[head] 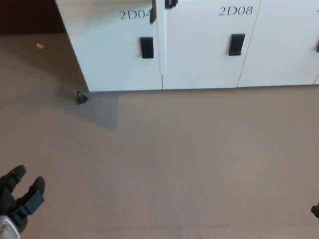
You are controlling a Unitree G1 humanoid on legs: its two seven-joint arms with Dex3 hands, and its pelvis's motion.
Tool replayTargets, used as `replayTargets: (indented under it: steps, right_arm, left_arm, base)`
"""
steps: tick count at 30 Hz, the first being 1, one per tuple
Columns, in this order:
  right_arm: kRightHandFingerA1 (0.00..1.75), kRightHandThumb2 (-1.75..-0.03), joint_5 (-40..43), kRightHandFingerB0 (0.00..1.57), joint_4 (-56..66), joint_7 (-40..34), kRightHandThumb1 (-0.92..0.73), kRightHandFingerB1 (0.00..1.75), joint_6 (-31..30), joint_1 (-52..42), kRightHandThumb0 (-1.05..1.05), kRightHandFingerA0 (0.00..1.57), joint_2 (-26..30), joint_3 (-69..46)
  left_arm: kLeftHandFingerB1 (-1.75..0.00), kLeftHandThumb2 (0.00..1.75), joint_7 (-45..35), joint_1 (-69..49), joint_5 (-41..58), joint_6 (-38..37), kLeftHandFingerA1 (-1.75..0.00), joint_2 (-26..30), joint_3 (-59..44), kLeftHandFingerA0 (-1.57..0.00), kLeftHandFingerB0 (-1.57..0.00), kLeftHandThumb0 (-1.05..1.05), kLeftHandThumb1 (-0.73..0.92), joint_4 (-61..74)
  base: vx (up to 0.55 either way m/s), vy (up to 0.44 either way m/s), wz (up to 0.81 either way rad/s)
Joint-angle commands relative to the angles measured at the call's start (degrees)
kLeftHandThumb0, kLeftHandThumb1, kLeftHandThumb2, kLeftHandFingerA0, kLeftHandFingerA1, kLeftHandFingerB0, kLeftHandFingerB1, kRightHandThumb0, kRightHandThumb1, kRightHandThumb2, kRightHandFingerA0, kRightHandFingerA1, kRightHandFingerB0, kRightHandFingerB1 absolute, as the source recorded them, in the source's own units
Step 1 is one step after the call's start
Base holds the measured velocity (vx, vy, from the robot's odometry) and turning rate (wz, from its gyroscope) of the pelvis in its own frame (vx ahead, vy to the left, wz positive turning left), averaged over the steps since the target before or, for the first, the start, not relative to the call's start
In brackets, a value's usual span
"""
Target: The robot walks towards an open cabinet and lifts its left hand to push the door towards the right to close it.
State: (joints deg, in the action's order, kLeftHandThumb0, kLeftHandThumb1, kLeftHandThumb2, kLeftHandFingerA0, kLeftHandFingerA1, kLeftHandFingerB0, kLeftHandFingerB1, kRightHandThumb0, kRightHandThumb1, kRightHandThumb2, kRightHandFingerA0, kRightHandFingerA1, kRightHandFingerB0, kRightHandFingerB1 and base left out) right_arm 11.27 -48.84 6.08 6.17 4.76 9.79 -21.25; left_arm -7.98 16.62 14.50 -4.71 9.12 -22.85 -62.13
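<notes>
Your left hand (19, 199) hung low at the frame's corner, fingers apart, holding nothing; bare floor (199, 159) lay between it and the cabinet (199, 50). I cannot tell the right hand's (315, 210) state.

Two labels read on the white cabinet doors: "2D04" (135, 14) above the left door's black handle, and "2D08" (236, 10) on the next door rightward.
</notes>
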Motion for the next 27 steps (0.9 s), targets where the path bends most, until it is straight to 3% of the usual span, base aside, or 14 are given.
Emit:
replayTargets:
  steps: [1, 17, 18, 27]
  right_arm:
    - [0.55, -0.56, 0.53, 0.38, -0.94, 0.22, -0.58, 0.38, 0.98, 0.55, -0.1, 0.7, 0.77, -0.17]
    - [0.57, -0.58, 0.3, 0.37, -1.56, 0.34, -0.59, 0.39, 1.63, 1.46, -0.13, 0.7, 1.08, 0.42]
    - [0.57, -0.58, 0.31, 0.37, -1.73, 0.34, -0.57, 0.39, 1.62, 1.6, -0.14, 0.69, 1.11, 0.44]
    - [0.55, -0.58, 0.48, 0.37, -2.63, 0.36, -0.6, 0.39, 1.58, 1.81, -0.12, 0.68, 1.21, 0.55]
  left_arm:
    - [-0.56, 0.61, -0.04, 0.54, -0.46, -1.33, -0.77, 1.54, 0.41, -0.12, -0.06, -0.27, 0.74, -0.44]
    - [-0.53, 0.6, 1.12, 2.08, -1.06, -0.9, -0.85, 2.19, 2.24, -0.16, -0.08, -0.26, 0.76, -1.08]
    - [-0.55, 0.62, 1.16, 2.26, -1.02, -0.83, -0.94, 2.25, 2.31, -0.14, -0.08, -0.26, 0.75, -1.14]
    - [-0.58, 0.62, 0.93, 2.23, -1.32, -1.06, -0.93, 2.37, 2.91, -0.13, -0.09, -0.26, 0.76, -1.25]
  base:
    - [0.42, 0.082, -0.25]
    - [0.59, 0.153, 0.01]
    - [0.61, 0.099, 0.58]
    - [0.5, -0.056, 0.08]
